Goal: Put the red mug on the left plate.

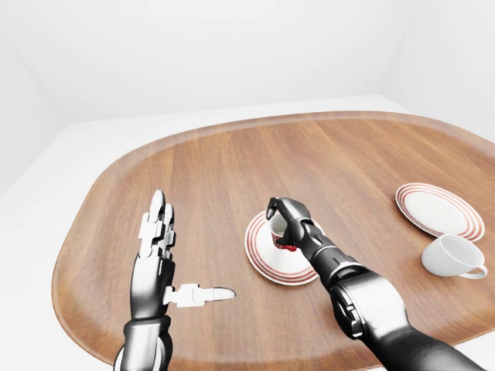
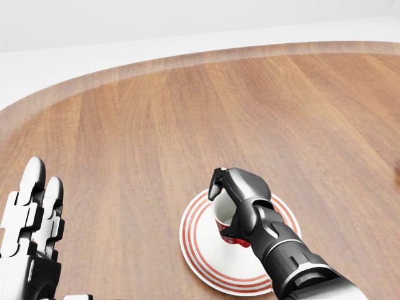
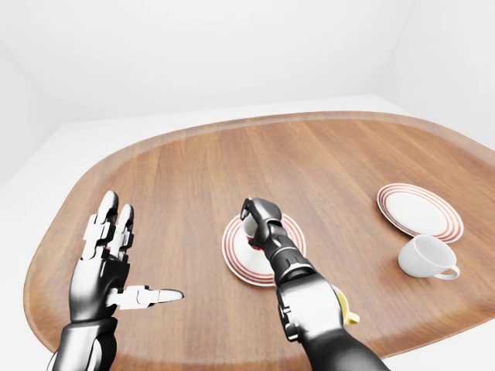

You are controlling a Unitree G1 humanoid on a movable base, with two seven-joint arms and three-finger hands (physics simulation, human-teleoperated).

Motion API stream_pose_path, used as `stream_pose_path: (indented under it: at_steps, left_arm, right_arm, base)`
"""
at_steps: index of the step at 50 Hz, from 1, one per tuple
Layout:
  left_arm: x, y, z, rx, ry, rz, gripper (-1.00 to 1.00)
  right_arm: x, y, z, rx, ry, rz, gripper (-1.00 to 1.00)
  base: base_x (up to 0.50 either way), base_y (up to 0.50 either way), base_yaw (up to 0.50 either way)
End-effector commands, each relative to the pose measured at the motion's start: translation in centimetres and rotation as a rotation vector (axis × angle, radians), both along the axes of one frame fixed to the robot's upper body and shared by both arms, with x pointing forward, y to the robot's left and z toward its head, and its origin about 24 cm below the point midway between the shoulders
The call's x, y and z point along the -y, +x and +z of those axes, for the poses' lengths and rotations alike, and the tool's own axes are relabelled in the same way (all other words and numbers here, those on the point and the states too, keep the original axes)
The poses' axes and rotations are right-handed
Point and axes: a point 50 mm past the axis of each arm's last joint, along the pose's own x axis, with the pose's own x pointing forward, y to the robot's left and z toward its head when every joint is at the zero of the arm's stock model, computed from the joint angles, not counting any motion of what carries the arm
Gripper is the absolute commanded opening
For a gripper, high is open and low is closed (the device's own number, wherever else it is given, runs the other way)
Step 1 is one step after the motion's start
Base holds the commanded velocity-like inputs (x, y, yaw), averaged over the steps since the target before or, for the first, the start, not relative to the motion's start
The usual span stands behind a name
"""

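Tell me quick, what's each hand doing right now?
Left hand: open, fingers spread, holding nothing.
Right hand: closed on the red mug, over the left plate.

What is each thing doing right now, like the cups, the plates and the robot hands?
red mug: upright, gripped, over the left plate; touching it or not, cannot tell.
left plate: flat on the table.
right plate: flat, nothing on it.
white cup: standing upright.
right robot hand: closed round the mug.
left robot hand: open, holding nothing.
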Motion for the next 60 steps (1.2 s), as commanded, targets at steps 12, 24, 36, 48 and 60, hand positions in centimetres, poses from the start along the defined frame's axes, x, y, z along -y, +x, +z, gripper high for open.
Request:
stream_pose_path:
  at_steps: [12,24,36,48,60]
  left_arm:
    - [0.1,0.1,0.1,0.005,0.002,-0.004,1.0]
    - [0.0,0.1,0.0,0.004,0.001,-0.001,1.0]
    - [0.0,0.1,0.0,0.0,0.001,-0.001,1.0]
    - [0.0,0.1,-0.1,0.0,0.001,0.0,1.0]
    - [0.0,0.1,-0.1,-0.001,0.0,0.003,1.0]
  right_arm:
    - [1.1,-1.3,-1.5,0.132,-0.114,-0.047,-1.0]
    - [1.3,-1.7,-1.9,0.131,-0.115,-0.059,-1.0]
    - [1.8,-2.0,-2.8,-0.002,0.012,-0.119,-1.0]
    - [2.2,-2.4,-3.3,-0.019,0.024,-0.139,-1.0]
    - [2.1,-2.3,-3.2,0.011,-0.008,-0.125,-1.0]
  base:
    - [0.0,0.0,0.0]
    - [0.0,0.0,0.0]
    - [0.0,0.0,0.0]
    - [0.0,0.0,0.0]
    - [0.0,0.0,0.0]
